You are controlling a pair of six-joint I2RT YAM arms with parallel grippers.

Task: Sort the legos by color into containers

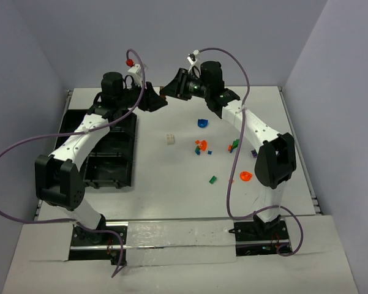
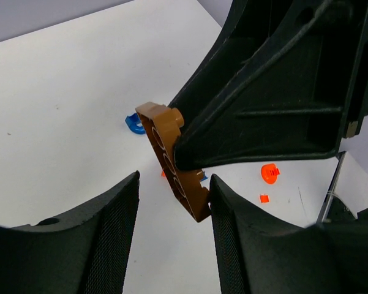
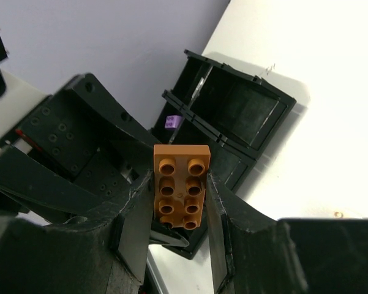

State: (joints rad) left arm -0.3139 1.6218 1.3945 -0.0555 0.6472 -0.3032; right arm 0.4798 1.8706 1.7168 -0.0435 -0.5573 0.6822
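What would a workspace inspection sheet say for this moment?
Surface: white table.
Job's things: brown plate held mid-air; black tray at left, purple brick inside; loose legos right of centre.
Clutter: cream block near centre.
Grippers: right gripper shut on the plate; left gripper open, fingers flanking it.
Cables: purple cables looping over both arms.
Surroundings: plain walls on three sides.

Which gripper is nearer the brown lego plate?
Right. The right gripper clamps the brown lego plate; the left gripper, jaws open, straddles its free end.
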